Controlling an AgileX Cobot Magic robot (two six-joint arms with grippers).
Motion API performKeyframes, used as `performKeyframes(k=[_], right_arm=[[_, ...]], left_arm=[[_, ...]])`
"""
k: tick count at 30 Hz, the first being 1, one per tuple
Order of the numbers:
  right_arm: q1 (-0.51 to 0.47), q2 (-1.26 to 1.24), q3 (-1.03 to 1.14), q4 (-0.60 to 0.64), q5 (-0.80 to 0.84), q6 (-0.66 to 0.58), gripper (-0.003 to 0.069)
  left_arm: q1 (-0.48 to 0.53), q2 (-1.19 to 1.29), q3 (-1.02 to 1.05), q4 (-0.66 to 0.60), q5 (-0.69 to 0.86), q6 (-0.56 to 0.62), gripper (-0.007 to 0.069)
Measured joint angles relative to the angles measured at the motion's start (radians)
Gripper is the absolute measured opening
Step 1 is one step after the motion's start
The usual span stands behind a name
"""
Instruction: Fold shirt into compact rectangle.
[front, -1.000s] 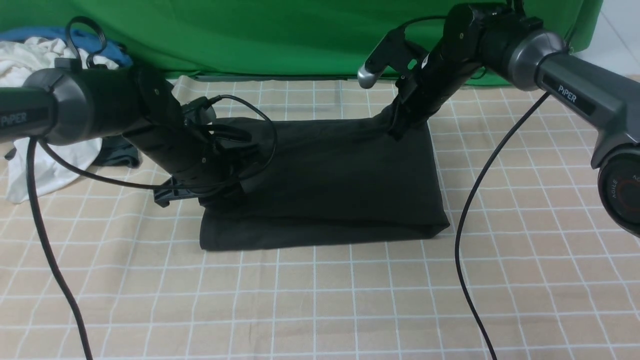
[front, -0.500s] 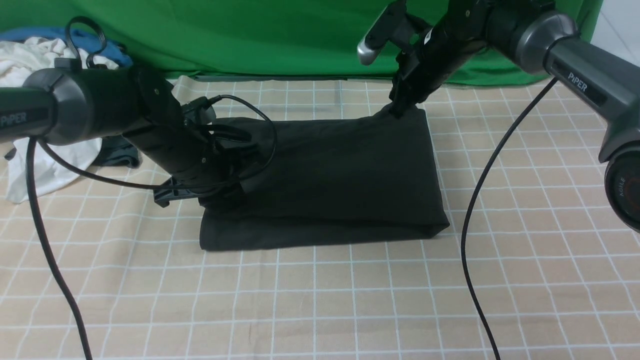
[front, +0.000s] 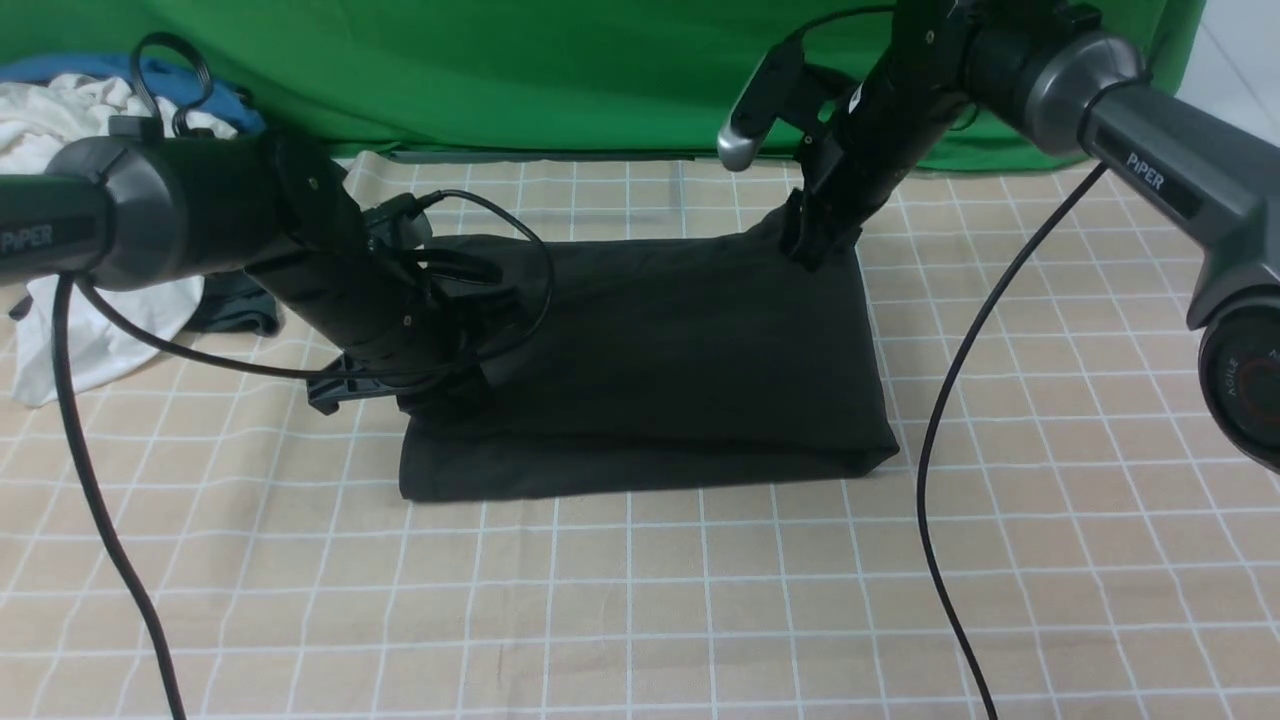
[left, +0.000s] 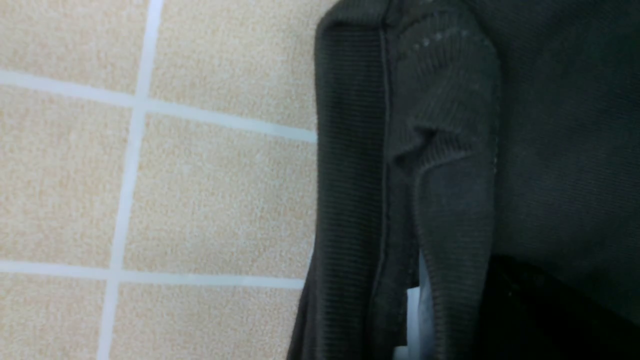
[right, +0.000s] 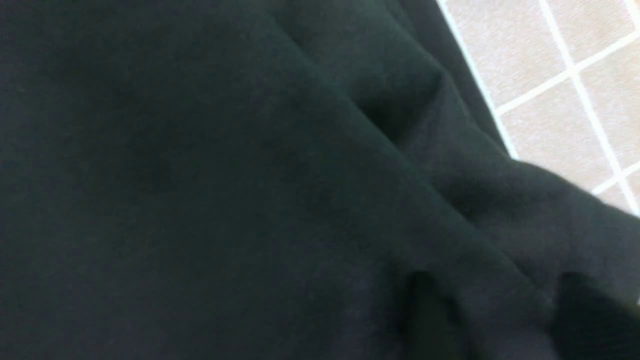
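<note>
The black shirt (front: 660, 360) lies folded into a rough rectangle on the checked tablecloth (front: 640, 600). My left gripper (front: 440, 385) rests low at the shirt's left edge, shut on the fabric by the ribbed collar (left: 350, 150). A white neck label (left: 415, 305) peeks out beside one dark finger (left: 550, 315). My right gripper (front: 815, 245) points down onto the shirt's far right corner and is open. In the right wrist view its two fingers (right: 425, 315) stand apart with black cloth (right: 200, 175) between them.
A white garment (front: 60, 120), blue cloth (front: 180, 80) and a small dark grey garment (front: 235, 305) are piled at the far left. A green backdrop (front: 500, 70) closes the back. Black cables (front: 940, 400) hang from both arms across the cloth.
My right gripper has opened at the far right corner. The left arm has not moved.
</note>
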Motion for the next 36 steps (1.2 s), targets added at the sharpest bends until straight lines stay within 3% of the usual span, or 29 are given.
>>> performKeyframes(k=[4,8,10,11,12,15,26,36], right_arm=[[0.006,0.025,0.0,-0.013,-0.03,0.0,0.054],[0.017,0.038,0.0,-0.016,-0.058,0.0,0.047],[0.022,0.04,0.0,-0.018,-0.065,-0.006,0.0311],[0.027,0.04,0.0,-0.019,-0.066,-0.007,0.0182],[0.03,0.04,0.0,-0.027,-0.071,-0.007,0.0116],[0.031,0.04,-0.001,-0.049,-0.078,-0.007,0.0043],[0.031,0.034,-0.079,-0.079,-0.078,0.011,0.0036],[0.027,0.041,-0.095,-0.078,-0.178,0.078,0.0036]], left_arm=[[0.0,0.0,0.0,-0.001,0.0,0.001,0.0013],[0.0,0.0,0.0,-0.001,0.003,0.001,0.0013],[0.0,0.0,0.0,-0.002,0.003,0.001,0.0013],[0.0,0.0,0.0,-0.002,0.003,0.001,0.0013],[0.0,0.0,0.0,-0.002,0.003,0.001,0.0013],[0.0,0.0,0.0,-0.002,0.003,0.001,0.0013],[0.0,0.0,0.0,-0.002,0.004,0.003,0.0013],[0.0,0.0,0.0,-0.002,0.005,0.003,0.0013]])
